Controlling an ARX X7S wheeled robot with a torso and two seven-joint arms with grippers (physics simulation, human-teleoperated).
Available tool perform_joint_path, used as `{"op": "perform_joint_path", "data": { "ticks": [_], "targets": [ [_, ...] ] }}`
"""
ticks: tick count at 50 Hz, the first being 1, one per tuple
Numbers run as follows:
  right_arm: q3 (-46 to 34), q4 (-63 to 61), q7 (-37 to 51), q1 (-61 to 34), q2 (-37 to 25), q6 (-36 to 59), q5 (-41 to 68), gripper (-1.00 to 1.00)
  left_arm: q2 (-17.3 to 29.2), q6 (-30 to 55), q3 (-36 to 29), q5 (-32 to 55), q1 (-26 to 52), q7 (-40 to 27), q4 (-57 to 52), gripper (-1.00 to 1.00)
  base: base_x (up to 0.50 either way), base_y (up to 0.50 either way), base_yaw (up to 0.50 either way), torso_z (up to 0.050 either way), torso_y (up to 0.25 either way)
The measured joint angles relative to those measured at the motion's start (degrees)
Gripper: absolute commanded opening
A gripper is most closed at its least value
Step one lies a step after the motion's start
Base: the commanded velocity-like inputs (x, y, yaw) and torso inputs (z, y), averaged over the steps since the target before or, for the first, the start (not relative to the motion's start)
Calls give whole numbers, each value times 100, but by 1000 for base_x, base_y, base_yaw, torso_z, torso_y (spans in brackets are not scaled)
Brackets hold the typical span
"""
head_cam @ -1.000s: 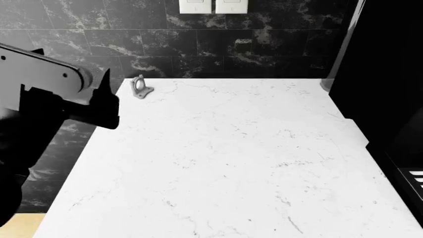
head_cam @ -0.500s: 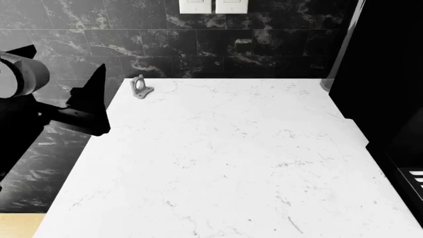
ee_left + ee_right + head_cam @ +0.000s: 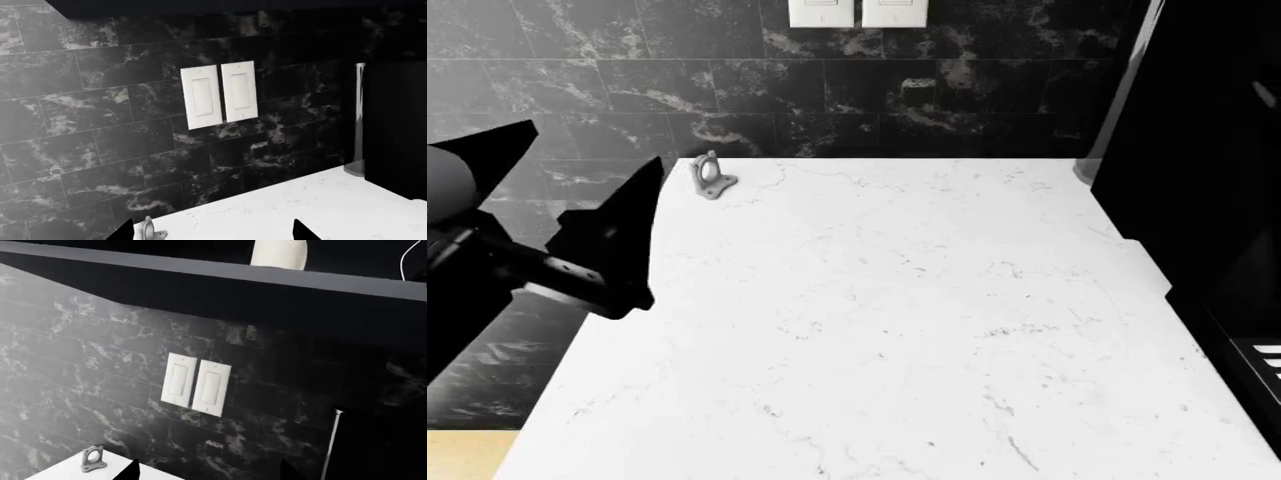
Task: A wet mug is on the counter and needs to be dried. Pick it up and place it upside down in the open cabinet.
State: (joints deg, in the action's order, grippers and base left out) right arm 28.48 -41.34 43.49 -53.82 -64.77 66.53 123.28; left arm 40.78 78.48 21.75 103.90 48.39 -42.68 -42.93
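- My left gripper (image 3: 590, 146) is sitting off the left edge of the counter (image 3: 894, 330). Over the last second the arm has been swinging out left and dropping lower. Fingers are standing wide apart and gripping nothing; the left wrist view is showing both tips with only counter and wall between them.
- Right gripper (image 3: 208, 475): I am seeing 1 tip plainly and the other only faintly. They are reading as spread, with nothing held.
- The mug (image 3: 279, 253) is not showing on the counter. It is standing up on the cabinet shelf (image 3: 200, 271), above the 2 switch plates (image 3: 197, 385).
- I am judging the placing as likely done and this arm as backing off. Whether the mug is sitting upside down, I cannot tell.
- Only the small grey trinket (image 3: 711, 177) is lying on the counter, at the far left corner.
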Motion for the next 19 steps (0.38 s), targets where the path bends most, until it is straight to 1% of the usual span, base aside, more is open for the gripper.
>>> {"op": "perform_joint_path", "data": {
  "ticks": [10, 19],
  "targets": [
    [754, -103, 13, 737, 325, 385, 94, 100, 69, -213, 180, 292, -186, 25, 15, 100, 0, 0, 0, 0, 0],
    [1217, -160, 36, 1143, 440, 605, 223, 100, 244, -452, 208, 635, -215, -116, 37, 100, 0, 0, 0, 0, 0]
  ]
}}
